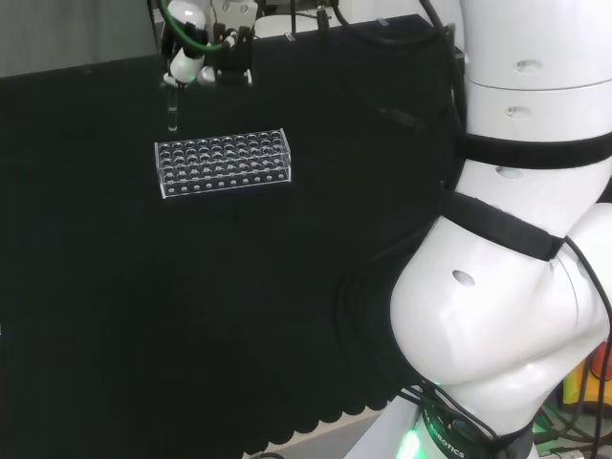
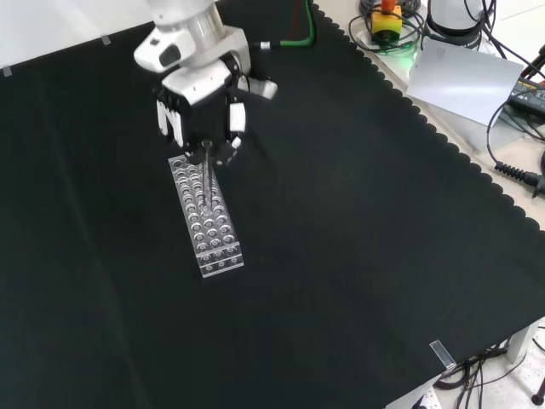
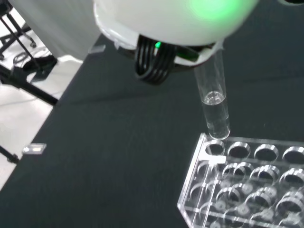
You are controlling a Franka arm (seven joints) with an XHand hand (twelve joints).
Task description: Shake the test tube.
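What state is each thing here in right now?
Robot hand: fingers curled round the tube, held above the rack's end.
Tube: upright, lifted clear of the rack, a little clear liquid in its lower part.
Rack: flat on the cloth, its holes look empty.
Cloth: spread over the bench.

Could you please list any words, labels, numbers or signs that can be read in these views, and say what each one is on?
None can be read.
Test tube: clear glass, no markings visible.
Rack: clear plastic, no label visible.
Hand: no legible print.
Arm base: some print on a dark band, too small to make out.
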